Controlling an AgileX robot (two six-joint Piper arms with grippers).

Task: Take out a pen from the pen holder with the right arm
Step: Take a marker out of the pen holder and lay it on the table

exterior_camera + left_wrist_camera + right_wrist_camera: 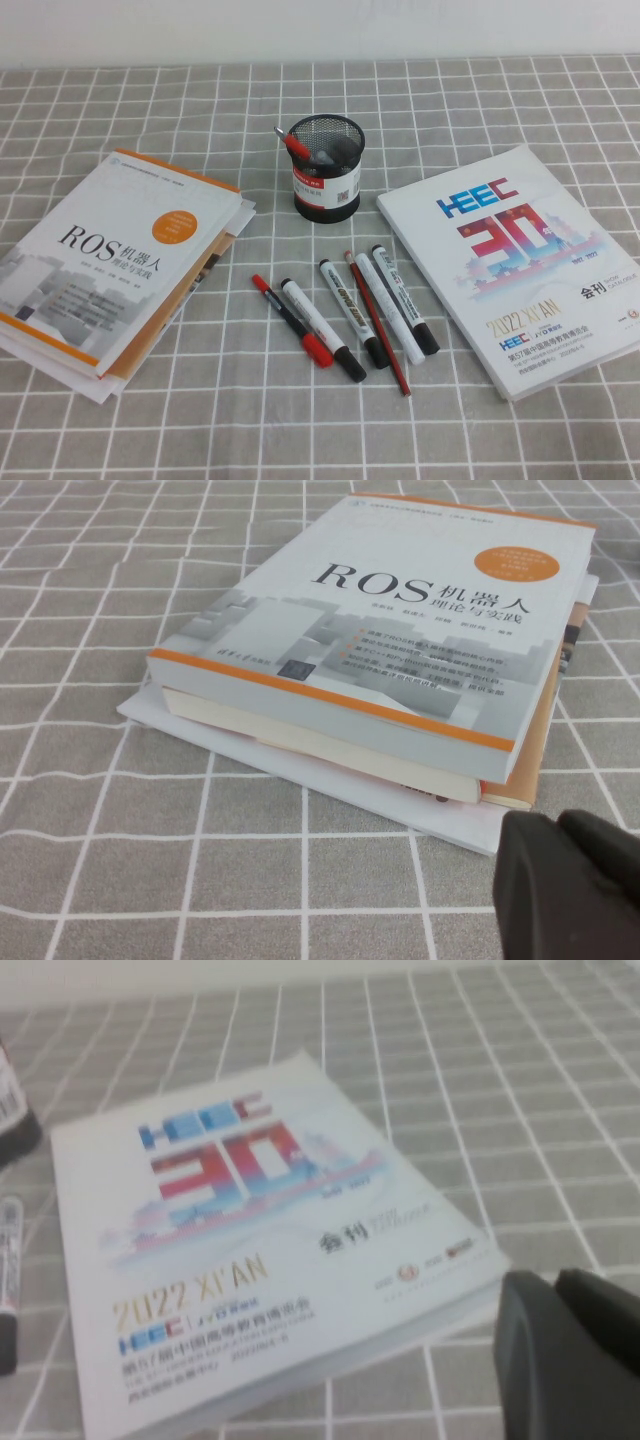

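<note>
Grey white-checked tablecloth, black mesh pen holder (red pen)

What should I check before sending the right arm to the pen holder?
1. Graspable pen: ok, a red pen sticks out of the pen holder.
2. Holder upright, with free space around it: ok.
3. Jaws of the right gripper open: not ok, shut; it hangs by the HEEC catalogue, not yet at the holder.
4. Parked left gripper: ok, shut beside the ROS book stack.
5. More pens inside the holder: cannot tell.
</note>
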